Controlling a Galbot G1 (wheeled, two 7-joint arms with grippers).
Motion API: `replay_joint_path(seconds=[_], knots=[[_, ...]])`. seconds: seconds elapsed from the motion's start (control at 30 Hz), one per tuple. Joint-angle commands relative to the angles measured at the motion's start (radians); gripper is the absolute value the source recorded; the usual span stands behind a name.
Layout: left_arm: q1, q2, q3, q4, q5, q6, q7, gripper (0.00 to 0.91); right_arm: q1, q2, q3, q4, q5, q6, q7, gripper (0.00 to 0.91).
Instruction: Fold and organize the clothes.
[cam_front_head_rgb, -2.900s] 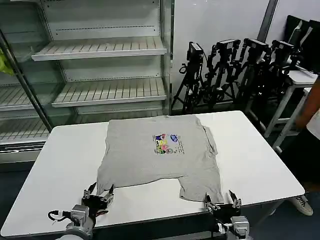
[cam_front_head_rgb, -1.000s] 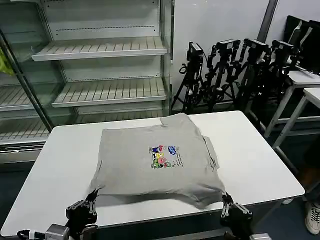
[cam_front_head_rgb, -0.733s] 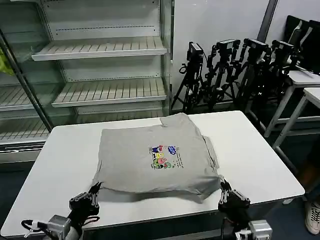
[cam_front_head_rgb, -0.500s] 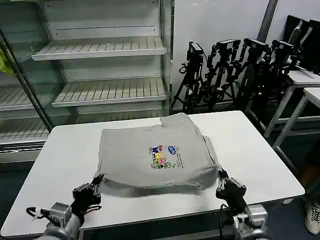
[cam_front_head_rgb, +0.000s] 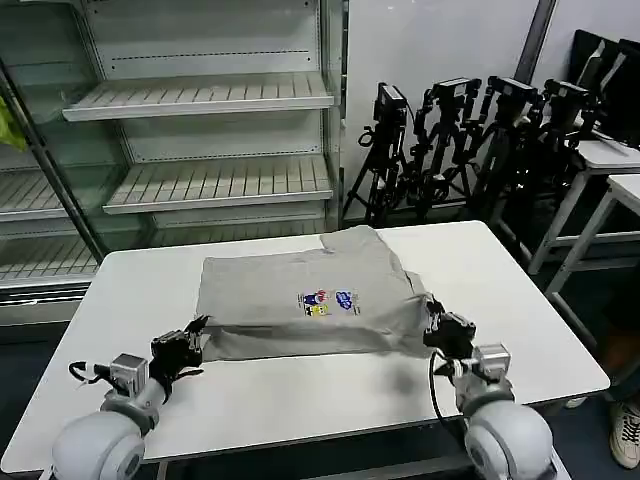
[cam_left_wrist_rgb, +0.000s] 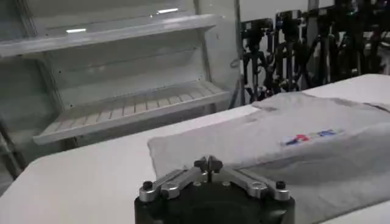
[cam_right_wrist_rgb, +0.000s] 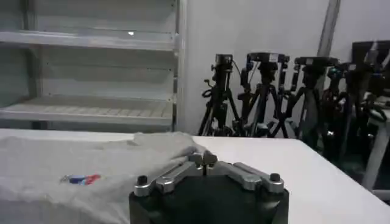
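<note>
While the grey T-shirt (cam_front_head_rgb: 310, 300) lies across the middle of the white table (cam_front_head_rgb: 500, 300), its near hem is lifted and doubled back toward twelve o'clock, so the lower part hangs in a loose fold just above the tabletop. The small coloured print (cam_front_head_rgb: 327, 301) on the chest sits near the front edge of that fold. The left gripper (cam_front_head_rgb: 193, 338) is at about eight o'clock from the shirt's centre, its fingers pressed together on the near-left corner of the cloth. The right gripper (cam_front_head_rgb: 434, 325) is at about four o'clock, clenched on the near-right corner (the fingertips meet in the right wrist view too (cam_right_wrist_rgb: 203, 159)). In the left wrist view the left gripper (cam_left_wrist_rgb: 208, 164) shows its tips closed, with the shirt (cam_left_wrist_rgb: 304, 137) spread beyond it. White shelves (cam_front_head_rgb: 200, 100) stand behind the table at eleven o'clock, and a row of black tripods (cam_front_head_rgb: 470, 140) at one o'clock.
</note>
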Motion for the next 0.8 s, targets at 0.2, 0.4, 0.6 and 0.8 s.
replay_joint_path(seconds=[0.2, 0.4, 0.6, 0.8], knots=[[-0.152, 0.008, 0.097, 0.175, 0.06, 0.004, 0.018, 0.03, 0.252, 0.011, -0.094, -0.264, -0.027, -0.013, -0.035, 0.0], [-0.17, -0.002, 0.118, 0.212, 0.081, 0.004, 0.023, 0.03, 0.303, 0.04, -0.142, -0.349, -0.078, -0.006, -0.057, 0.0], [-0.179, -0.015, 0.128, 0.232, 0.09, 0.004, 0.023, 0.907, 0.313, 0.07, -0.162, -0.405, -0.126, 0.006, -0.073, 0.907], [-0.17, -0.026, 0.119, 0.222, 0.088, 0.003, 0.016, 0.907, 0.298, 0.09, -0.161, -0.413, -0.143, 0.022, -0.075, 0.907]])
